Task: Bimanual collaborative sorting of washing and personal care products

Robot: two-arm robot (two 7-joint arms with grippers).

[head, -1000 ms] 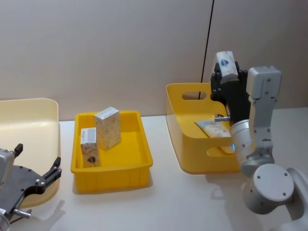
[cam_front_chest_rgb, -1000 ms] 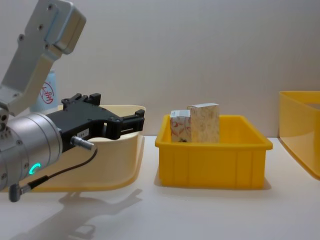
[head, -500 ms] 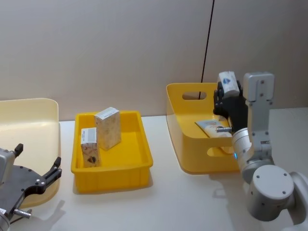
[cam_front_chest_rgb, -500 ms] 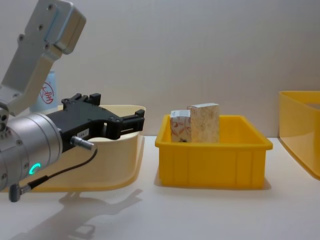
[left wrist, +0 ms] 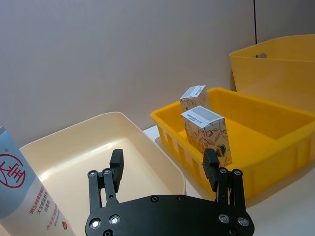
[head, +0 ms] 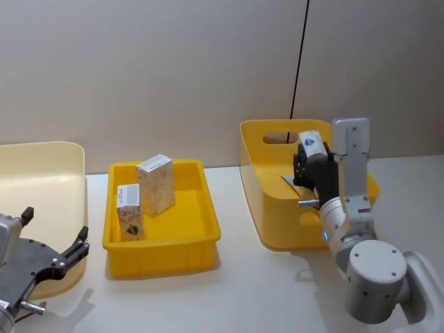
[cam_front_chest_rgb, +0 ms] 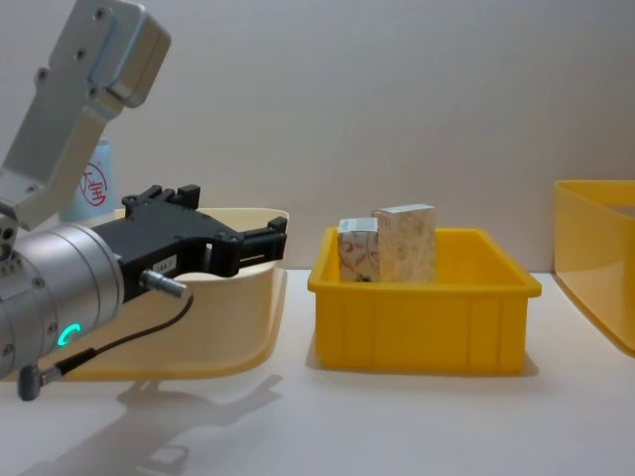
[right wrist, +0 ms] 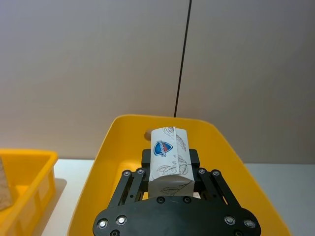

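The desk (head: 263, 291) is pale and bare around three bins, with a plain beige wall behind. Over the last second the right hand (head: 310, 161) has dropped and swung left over the tall bin (head: 258, 173), gripping a small carton (right wrist: 169, 160); it seems about to release it in there, while two cartons stand in the low bin (head: 208, 236). The left hand (left wrist: 165, 169) waits open by the cream bin (left wrist: 93, 147), a tube (left wrist: 27, 196) just beside it
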